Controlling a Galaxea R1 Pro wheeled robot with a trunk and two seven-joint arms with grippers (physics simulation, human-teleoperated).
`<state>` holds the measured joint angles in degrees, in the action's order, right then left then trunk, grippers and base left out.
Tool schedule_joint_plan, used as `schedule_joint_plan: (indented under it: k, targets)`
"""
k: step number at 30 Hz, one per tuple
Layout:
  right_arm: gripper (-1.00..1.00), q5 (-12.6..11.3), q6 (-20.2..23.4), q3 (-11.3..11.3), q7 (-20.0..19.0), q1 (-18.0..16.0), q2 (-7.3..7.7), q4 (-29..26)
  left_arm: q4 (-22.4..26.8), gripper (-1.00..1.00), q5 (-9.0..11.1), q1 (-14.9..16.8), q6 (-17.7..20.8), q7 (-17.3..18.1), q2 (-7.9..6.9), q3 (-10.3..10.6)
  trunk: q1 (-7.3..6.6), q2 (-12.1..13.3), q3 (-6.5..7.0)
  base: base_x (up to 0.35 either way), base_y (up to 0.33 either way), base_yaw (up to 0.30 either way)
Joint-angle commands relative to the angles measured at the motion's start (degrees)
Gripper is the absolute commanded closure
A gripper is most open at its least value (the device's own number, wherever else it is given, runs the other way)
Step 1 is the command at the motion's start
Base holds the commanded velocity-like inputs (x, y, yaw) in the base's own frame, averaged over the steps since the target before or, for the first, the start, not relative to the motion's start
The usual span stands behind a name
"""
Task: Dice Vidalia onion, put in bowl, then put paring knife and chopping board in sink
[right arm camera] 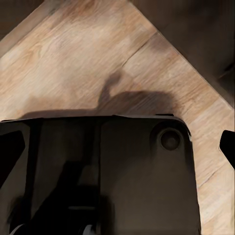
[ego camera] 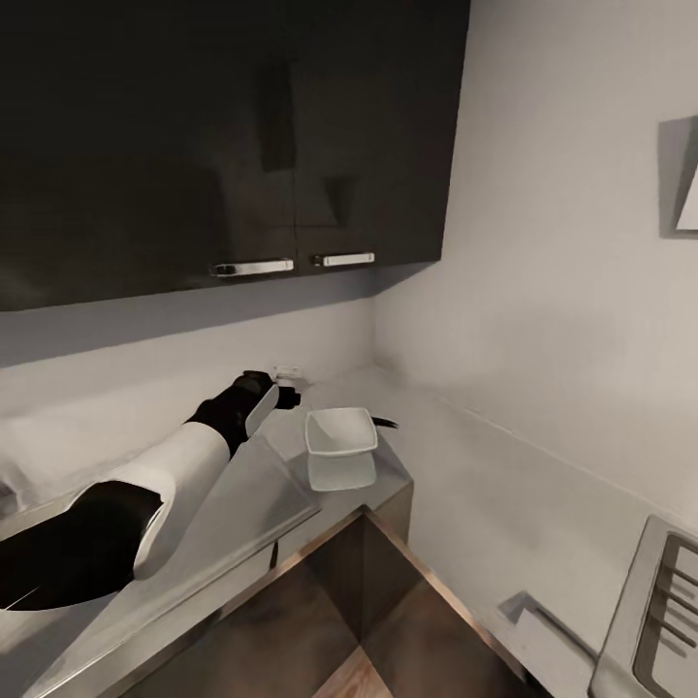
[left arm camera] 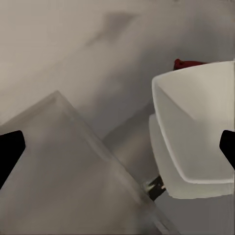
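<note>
From the head view, the left arm reaches out over the countertop [ego camera: 456, 465]. The left claw [ego camera: 283, 396] is at the far end of it, close to the back wall. The white bowl [ego camera: 340, 446] sits just beside the claw, a little nearer to the robot. A thin dark thing [ego camera: 386, 422] pokes out past the bowl on the side away from the claw. It may be the paring knife, but it is too small to be sure. Dark cabinets [ego camera: 223, 145] hang above. From here I cannot tell if the claw is open.

From the left wrist view, the left claw's two dark fingertips [left arm camera: 11, 152] stand far apart, so this claw is open and holds nothing. The bowl [left arm camera: 196, 132] is under the claw, closer to one finger than the other. A bit of red [left arm camera: 188, 63] peeks over the bowl's far rim. A small dark tip [left arm camera: 155, 187] shows by the bowl's near edge.

From the right wrist view, the right claw's fingertips [right arm camera: 11, 147] are wide apart too, and empty. It hangs low over the robot's dark base [right arm camera: 112, 176] and the wood floor [right arm camera: 98, 63].

I think the robot is lining up near the bowl. To do this well, the claw should move slowly, not bump the bowl, and come straight down over what it wants.
</note>
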<state>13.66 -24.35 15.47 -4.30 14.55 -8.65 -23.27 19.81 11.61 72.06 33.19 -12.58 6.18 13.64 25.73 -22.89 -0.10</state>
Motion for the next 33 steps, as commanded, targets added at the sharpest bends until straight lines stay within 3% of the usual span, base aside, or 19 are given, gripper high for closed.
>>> schedule_joint_plan:
  k: [1, 9, 17, 25, 33]
  targets:
    - [-1.0, 0.31, -0.08, 0.5, -0.2, 0.04, -0.03, -0.1, 0.06, -1.0, 0.61, 0.01, 0.2, -0.43, -0.02, 0.42, 0.05, -0.03, -0.01, 0.246, -0.136, 0.087]
    - [-1.0, 0.24, 1.15, 0.39, 9.51, 0.04, -0.06, 0.05, 0.06, -1.0, 0.61, 0.01, 0.2, -0.43, -0.03, 0.43, 0.05, -0.03, -0.01, 0.151, -0.106, 0.02]
    - [-1.0, 0.22, 5.48, 0.28, 9.58, 0.04, -0.1, 1.53, 0.06, -1.0, 0.61, 0.01, 0.2, -0.43, -0.36, 0.35, 0.05, -0.03, -0.01, 0.055, 0.08, 0.0]
    - [-1.0, 0.22, 6.13, 0.27, 9.56, 0.04, -0.06, 1.83, 0.06, -1.0, 0.61, 0.01, 0.2, -0.43, -0.62, 0.36, 0.05, -0.03, -0.01, 0.098, 0.225, 0.0]
    - [-1.0, 0.22, 6.11, 0.27, 9.49, 0.04, 0.03, 1.83, 0.06, -1.0, 0.61, 0.01, 0.2, -0.43, -0.51, 0.42, 0.05, -0.03, -0.01, 0.072, 0.041, 0.0]
